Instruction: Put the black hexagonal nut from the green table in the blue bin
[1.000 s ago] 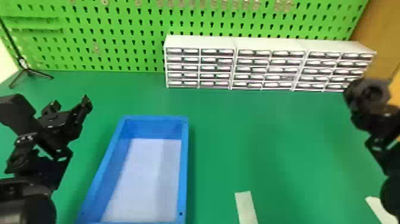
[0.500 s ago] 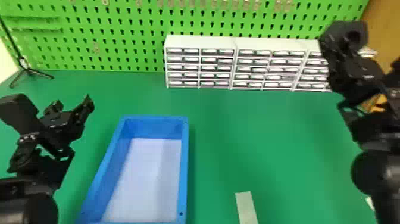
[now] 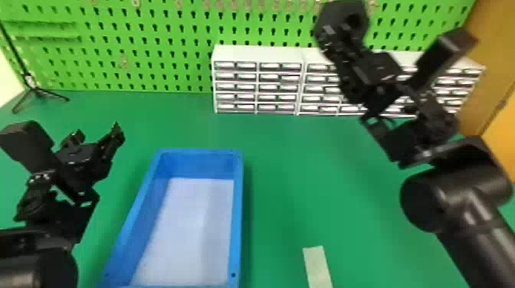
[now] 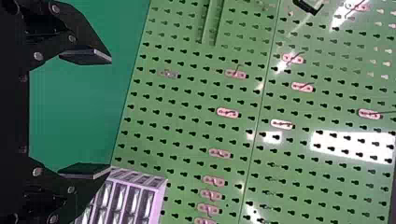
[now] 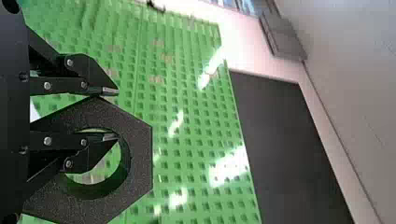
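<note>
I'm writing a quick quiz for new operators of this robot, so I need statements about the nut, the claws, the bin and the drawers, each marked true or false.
1. The right claw holds the hexagonal nut. True.
2. The nut lies in the blue bin. False: it is held up, right of the bin.
3. The left claw is open. True.
4. The drawers stand nearer the robot than the bin. False: the drawers stand beyond it.
</note>
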You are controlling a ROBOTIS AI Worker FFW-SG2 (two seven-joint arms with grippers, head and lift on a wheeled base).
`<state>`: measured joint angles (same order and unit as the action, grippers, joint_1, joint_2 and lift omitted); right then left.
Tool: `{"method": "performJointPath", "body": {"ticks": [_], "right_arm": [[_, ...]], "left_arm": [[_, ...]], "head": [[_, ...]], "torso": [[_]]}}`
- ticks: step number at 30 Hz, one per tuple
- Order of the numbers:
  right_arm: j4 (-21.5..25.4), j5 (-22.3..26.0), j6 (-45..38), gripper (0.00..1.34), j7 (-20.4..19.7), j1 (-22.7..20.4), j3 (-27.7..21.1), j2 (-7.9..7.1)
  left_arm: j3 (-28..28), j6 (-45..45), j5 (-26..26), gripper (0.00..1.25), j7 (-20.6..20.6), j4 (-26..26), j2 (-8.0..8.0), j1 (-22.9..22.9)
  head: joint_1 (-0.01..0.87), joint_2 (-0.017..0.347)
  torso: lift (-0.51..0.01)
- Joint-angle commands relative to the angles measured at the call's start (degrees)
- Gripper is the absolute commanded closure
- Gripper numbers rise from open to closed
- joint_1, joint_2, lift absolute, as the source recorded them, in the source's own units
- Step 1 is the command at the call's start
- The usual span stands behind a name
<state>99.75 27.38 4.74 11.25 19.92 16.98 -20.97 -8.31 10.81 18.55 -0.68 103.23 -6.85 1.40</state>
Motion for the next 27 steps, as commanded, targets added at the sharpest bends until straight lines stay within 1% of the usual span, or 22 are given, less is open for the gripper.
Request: {"method": "performJointPath", "body": {"ticks": [1,3,9,15,21,27], "right_arm": [[-1.8,4.0,0.9,1.02,0.0,3.3,8.3,-1.97],[-2.2,5.1,1.1,1.02,0.1,4.2,10.7,-2.41],[-3.5,10.8,1.1,1.02,0.1,7.8,19.9,-4.08],[-4.7,14.5,1.1,1.02,0.7,11.1,27.4,-4.87],[-6.2,17.4,1.1,1.02,1.3,13.7,33.6,-4.79],[-7.7,18.6,1.1,1.02,2.2,15.3,38.2,-4.08]], "left_arm": [[0.1,0.0,0.0,0.43,0.1,-0.1,0.00,-0.1],[0.1,0.0,0.0,0.43,0.0,-0.2,0.00,-0.1],[0.1,0.0,0.0,0.43,0.1,-0.4,0.00,-0.1],[0.2,0.0,-0.1,0.43,0.0,-0.7,0.00,-0.3],[0.0,-0.1,-0.2,0.43,0.1,-0.8,0.00,-0.4],[0.1,-0.1,-0.4,0.43,0.0,-1.0,0.00,-0.7]], "head": [[0.692,0.008],[0.692,0.008],[0.692,0.008],[0.692,0.008],[0.692,0.008],[0.692,0.008]], "torso": [[-0.097],[-0.097],[-0.097],[-0.097],[-0.097],[-0.097]]}}
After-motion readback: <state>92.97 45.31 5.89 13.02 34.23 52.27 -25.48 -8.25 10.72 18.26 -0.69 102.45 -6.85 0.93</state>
